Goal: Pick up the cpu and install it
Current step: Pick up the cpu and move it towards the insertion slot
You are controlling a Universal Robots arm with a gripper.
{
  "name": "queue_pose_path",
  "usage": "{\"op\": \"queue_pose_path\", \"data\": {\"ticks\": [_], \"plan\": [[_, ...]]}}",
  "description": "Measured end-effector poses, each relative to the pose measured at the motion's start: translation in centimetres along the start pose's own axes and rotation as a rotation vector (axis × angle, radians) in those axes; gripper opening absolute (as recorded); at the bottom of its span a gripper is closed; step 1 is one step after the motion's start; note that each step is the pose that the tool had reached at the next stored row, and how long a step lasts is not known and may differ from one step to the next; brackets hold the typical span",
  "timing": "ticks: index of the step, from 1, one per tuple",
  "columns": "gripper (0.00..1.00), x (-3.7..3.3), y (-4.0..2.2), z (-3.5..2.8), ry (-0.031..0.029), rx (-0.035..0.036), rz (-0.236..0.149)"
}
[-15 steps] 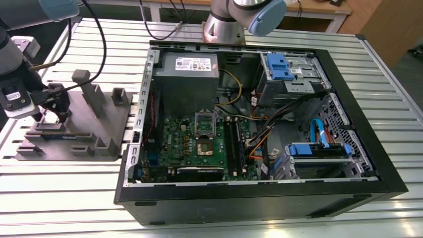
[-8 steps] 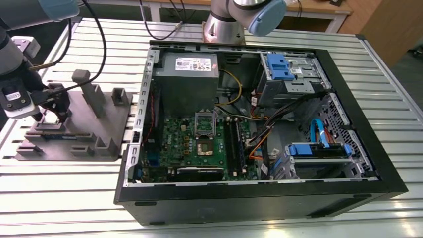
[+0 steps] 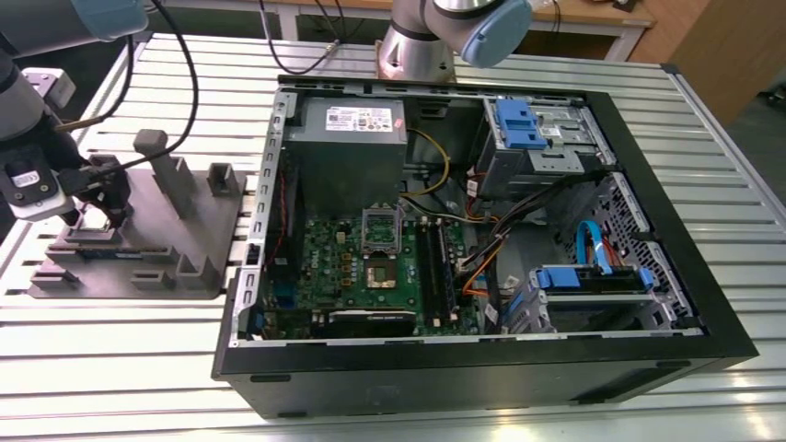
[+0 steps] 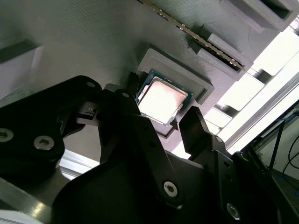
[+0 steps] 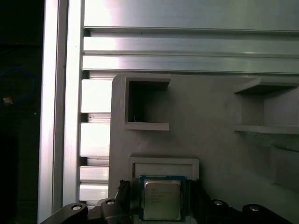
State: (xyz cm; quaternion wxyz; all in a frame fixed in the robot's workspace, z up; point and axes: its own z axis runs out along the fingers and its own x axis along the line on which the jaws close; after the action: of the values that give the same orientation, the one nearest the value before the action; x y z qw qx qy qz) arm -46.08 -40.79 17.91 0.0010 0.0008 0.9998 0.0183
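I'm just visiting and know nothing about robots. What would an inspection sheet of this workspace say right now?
Surface: slatted aluminium table.
Job's things: cpu lies flat in a pocket of the gray fixture tray; open computer case beside it, motherboard exposed.
Clutter: a memory stick sits in another tray slot.
Grippers: gripper open, one finger on each side of the cpu, which is not lifted.
Cables: black cable runs toward the gripper; blue cable inside the case.
Surroundings: robot arm base behind the case.
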Motion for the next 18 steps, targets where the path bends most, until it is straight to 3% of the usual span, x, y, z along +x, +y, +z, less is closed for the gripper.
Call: {"op": "queue_pose_path", "data": {"ticks": [10, 11, 18], "plan": [[0.60, 0.00, 0.00, 0.02, 0.0001, 0.0000, 0.000], [0.53, 0.00, 0.01, 0.03, 0.0000, -0.0001, 0.000], [0.47, 0.00, 0.00, 0.02, 0.0001, 0.0000, 0.000]]}}
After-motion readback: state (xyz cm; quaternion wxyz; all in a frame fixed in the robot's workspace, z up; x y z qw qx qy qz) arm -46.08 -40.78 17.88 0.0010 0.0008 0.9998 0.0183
